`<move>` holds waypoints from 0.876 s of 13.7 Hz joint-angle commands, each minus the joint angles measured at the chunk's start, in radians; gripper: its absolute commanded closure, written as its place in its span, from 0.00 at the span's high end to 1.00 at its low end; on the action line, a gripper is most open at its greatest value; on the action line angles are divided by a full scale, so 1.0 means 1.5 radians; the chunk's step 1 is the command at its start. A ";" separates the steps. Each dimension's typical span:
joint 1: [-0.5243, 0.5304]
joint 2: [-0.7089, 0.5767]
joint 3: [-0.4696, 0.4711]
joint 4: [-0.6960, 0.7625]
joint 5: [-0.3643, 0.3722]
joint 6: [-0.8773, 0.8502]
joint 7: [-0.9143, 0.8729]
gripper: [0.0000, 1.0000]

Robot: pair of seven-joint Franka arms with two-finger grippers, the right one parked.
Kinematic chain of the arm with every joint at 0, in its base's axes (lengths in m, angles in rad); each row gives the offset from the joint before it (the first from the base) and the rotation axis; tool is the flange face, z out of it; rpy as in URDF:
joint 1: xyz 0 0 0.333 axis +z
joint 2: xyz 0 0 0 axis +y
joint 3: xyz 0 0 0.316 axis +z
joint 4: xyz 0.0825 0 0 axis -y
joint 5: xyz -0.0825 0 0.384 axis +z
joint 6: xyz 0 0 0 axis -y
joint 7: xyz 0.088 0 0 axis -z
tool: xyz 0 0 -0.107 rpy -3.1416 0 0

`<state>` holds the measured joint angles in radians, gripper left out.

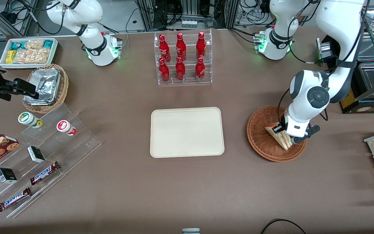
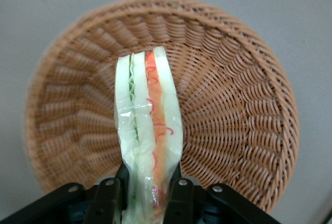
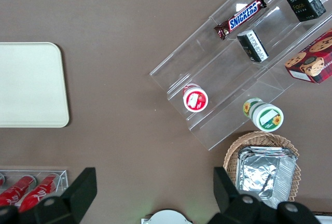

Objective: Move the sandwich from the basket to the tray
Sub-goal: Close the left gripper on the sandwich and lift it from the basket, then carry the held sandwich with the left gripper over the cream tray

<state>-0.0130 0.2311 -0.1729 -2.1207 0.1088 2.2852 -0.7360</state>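
Flat cream-white rectangular tray (image 1: pixel 187 132) w/ rounded corners lies bare at mid-table, its long edge nearer the front camera than the clear acrylic rack of six red bottles (image 1: pixel 183 57). Toward the working arm's end from the tray, well apart from it, sits the round reddish-brown woven wicker basket (image 1: pixel 261 136). Over that basket hangs the left arm's black two-finger gripper (image 2: pixel 148 195), fingers (image 2: pixel 108 199) closed in on the small triangular sandwich wedge (image 2: pixel 148 130) of pale bread w/ red, white & green filling. Sandwich is pinched btwn the fingers at one end; the rest sticks out over the basket's inside. Whether it touches the weave: can't tell.
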 commanded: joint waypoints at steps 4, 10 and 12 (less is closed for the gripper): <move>-0.104 0.008 -0.003 0.239 0.018 -0.206 -0.025 0.00; -0.278 0.118 -0.003 0.377 0.008 -0.216 -0.027 0.00; -0.328 0.185 -0.003 0.438 0.008 -0.213 -0.036 0.00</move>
<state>-0.4375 0.3866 -0.1900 -1.6029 0.1166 1.9884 -0.7712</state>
